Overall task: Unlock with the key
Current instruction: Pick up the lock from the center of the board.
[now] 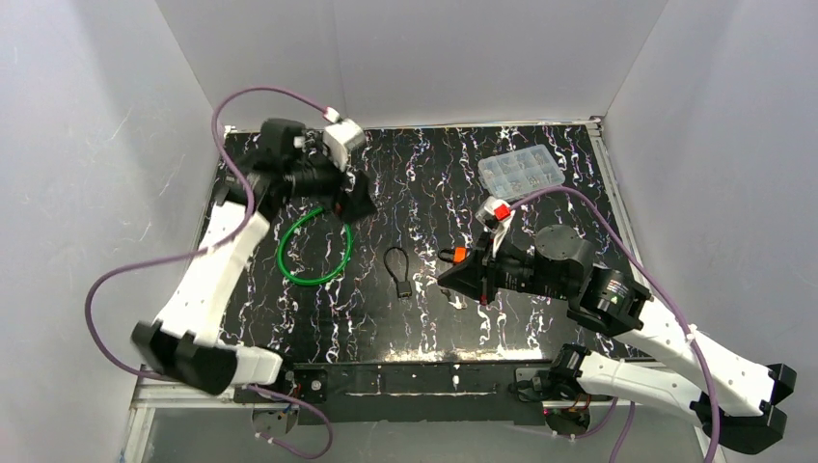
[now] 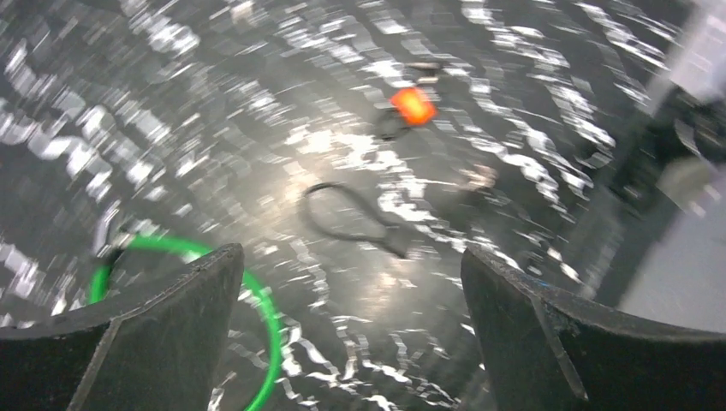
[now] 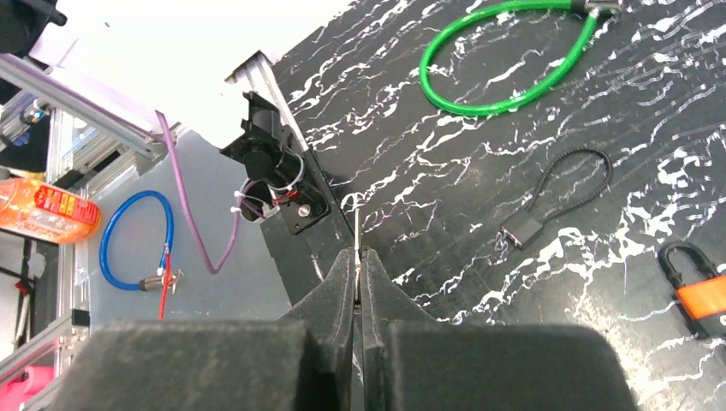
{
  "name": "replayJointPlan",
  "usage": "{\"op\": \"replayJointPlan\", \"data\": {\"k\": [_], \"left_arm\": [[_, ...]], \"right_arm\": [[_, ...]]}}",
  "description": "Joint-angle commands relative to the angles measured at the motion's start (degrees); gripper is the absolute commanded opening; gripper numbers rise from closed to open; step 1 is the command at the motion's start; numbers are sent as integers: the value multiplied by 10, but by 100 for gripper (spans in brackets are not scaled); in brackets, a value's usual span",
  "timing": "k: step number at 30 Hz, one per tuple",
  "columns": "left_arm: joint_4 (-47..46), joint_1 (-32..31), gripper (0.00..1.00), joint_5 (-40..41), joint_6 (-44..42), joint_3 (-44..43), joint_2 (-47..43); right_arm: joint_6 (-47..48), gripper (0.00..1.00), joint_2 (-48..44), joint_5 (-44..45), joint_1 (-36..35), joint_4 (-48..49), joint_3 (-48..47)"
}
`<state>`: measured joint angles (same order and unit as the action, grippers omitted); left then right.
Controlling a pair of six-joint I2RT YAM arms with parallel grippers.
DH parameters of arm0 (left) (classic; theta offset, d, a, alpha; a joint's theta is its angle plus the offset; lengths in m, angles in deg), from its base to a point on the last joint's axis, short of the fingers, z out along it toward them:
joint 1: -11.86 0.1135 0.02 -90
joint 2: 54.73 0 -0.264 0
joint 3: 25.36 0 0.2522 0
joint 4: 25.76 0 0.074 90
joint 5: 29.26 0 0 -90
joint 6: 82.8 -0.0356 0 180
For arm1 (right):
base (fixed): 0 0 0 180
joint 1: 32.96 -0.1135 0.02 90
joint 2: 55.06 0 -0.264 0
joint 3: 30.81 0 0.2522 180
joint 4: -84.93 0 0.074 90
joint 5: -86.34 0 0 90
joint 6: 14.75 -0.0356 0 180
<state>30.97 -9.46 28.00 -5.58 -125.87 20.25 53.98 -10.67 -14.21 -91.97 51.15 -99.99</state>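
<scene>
My right gripper (image 1: 449,280) is shut on a thin metal key (image 3: 356,229); its blade pokes out past the fingertips (image 3: 342,267), seen edge-on. A small orange padlock (image 1: 459,255) lies on the black marbled table just beside that gripper, and shows at the right edge of the right wrist view (image 3: 698,289). My left gripper (image 1: 355,204) is open and empty, hovering at the back left above the green cable lock (image 1: 313,246). The left wrist view is blurred and shows the padlock (image 2: 413,104) far ahead of the open gripper (image 2: 351,257).
A black cable lock (image 1: 397,270) lies mid-table between the green loop (image 3: 505,60) and the padlock. A clear compartment box (image 1: 521,174) sits at the back right. White walls enclose the table. The table's near edge and the arm mounts (image 3: 274,167) lie ahead of the right gripper.
</scene>
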Motion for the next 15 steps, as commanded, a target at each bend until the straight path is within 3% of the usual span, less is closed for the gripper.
{"op": "replayJointPlan", "data": {"k": [1, 4, 9, 15], "left_arm": [[-7, 91, 98, 39, 9, 12, 79], [-17, 108, 98, 82, -4, 3, 133], [-32, 128, 98, 87, -39, -25, 219], [25, 147, 98, 88, -122, -97, 325]], "right_arm": [[-28, 1, -25, 28, 10, 25, 17], [-39, 1, -34, 36, 12, 33, 27], [-49, 1, -46, 46, 13, 47, 43], [-51, 1, -49, 49, 15, 46, 44]]}}
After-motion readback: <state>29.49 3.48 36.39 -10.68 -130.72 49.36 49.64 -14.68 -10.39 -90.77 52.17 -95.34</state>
